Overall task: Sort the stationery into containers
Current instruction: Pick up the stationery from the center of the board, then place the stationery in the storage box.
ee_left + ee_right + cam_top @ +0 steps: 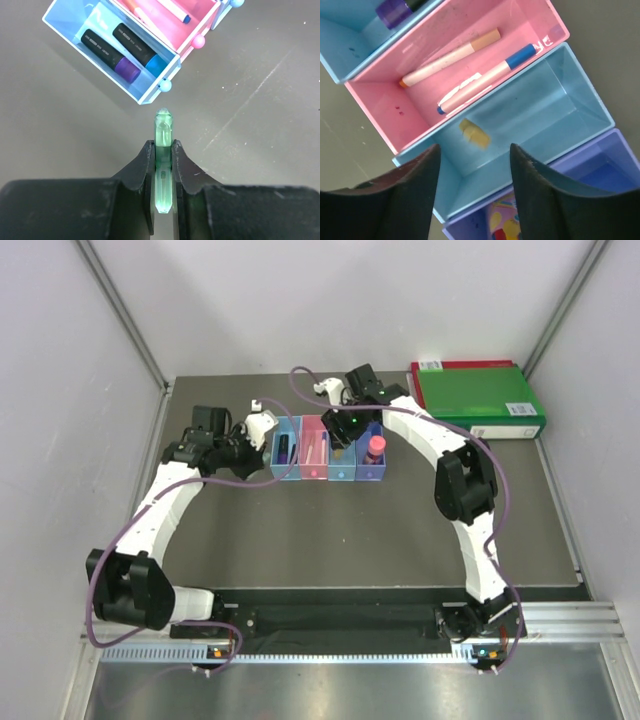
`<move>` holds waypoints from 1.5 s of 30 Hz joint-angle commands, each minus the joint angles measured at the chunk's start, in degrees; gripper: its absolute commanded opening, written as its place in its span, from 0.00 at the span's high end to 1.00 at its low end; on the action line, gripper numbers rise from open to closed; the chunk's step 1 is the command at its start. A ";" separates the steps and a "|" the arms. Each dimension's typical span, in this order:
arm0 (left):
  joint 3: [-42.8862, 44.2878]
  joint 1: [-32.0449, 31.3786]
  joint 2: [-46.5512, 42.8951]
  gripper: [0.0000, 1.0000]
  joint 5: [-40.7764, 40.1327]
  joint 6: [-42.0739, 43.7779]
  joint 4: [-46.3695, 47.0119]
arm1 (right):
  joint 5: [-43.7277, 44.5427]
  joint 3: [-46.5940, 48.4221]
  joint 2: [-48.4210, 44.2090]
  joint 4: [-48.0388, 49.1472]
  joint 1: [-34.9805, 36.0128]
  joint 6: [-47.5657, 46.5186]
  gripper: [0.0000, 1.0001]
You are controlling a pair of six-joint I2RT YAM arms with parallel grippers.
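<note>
1. The left fingers (141, 172) are clamped on a slim translucent green piece (163, 131). It stands upright between them, with its rounded tip sticking out past the fingertips (no lettering shows on it).
2. Just beyond that tip, not touching it, is a corner of the light blue end box (70, 25), with a small light blue knob (165, 85) on it. Two black markers lie side by side inside, one with a purple end (107, 56) and one with a blue end (140, 50). Each carries a line of pale print, too small to read.
3. The right fingers (417, 187) stand apart with nothing between them, over the second light blue box (555, 105). A small yellow bit (474, 134), blurred, shows in that box just past the gap.
4. Beside it, the pink box (520, 25) holds two thin pale pens, one with an orange-tan end (451, 56) and one with a blue end (485, 82). A whitish mark in its corner cannot be read.
5. On the other side, the purple-blue box (600, 170) holds a pink-capped bottle (its bright wrapper is unreadable).
6. From above, the four boxes form one joined row (314, 474) on the worktop (330, 540). The green binder (478, 400) lies at the far right corner, well apart; its white label is too small to read.
</note>
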 commanded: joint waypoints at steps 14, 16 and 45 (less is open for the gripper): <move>4.53 -8.03 1.15 1.00 3.16 -6.34 13.41 | 15.30 -3.31 -17.76 6.66 -5.18 10.00 0.12; 4.62 -10.48 2.82 1.00 1.93 -7.39 16.66 | 18.21 -4.27 -20.92 7.54 -8.07 11.67 0.12; 38.46 -18.32 46.69 1.00 -3.87 -17.68 18.25 | 14.72 -8.85 -33.59 3.94 -20.66 9.48 0.00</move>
